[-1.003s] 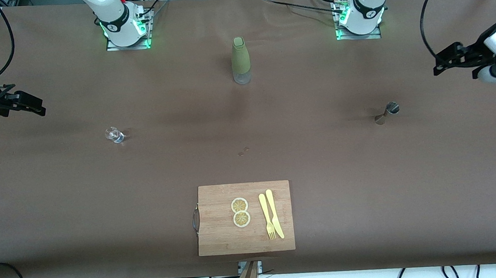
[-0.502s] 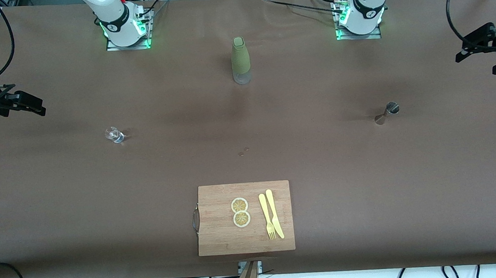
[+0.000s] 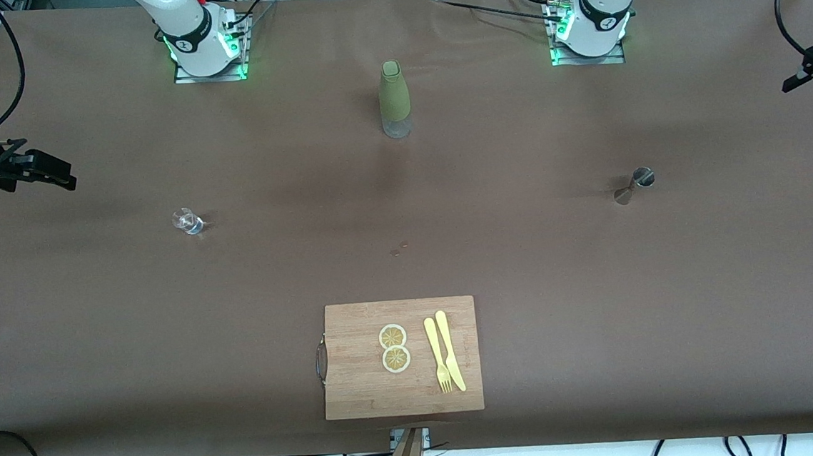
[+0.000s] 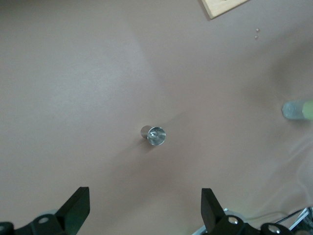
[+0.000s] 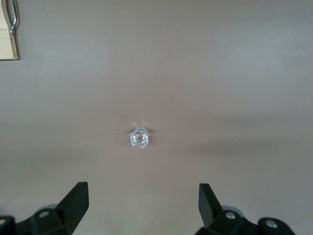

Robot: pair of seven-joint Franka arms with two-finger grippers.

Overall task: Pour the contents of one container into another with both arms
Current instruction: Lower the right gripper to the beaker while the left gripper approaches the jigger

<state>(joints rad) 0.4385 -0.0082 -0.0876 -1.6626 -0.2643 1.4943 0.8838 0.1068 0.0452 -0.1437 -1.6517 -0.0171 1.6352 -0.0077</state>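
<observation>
Both end effectors hang wide open and empty: the right end effector above the glass, the left end effector above the jigger. Glass and jigger stand well apart on the table, each near its own arm's end; both look small and tippy, so an off-centre descent could knock either over.

Even, diffuse light from above falls on the brown table, leaving only soft, faint shadows beside the drinking glass and the jigger; green glow rims both arm bases at the table's top edge. The front view is sharp, darkening slightly along the table's lower edge. Both wrist views look paler and washed out (the bottle is smeared), with a small glint on the glass.
</observation>
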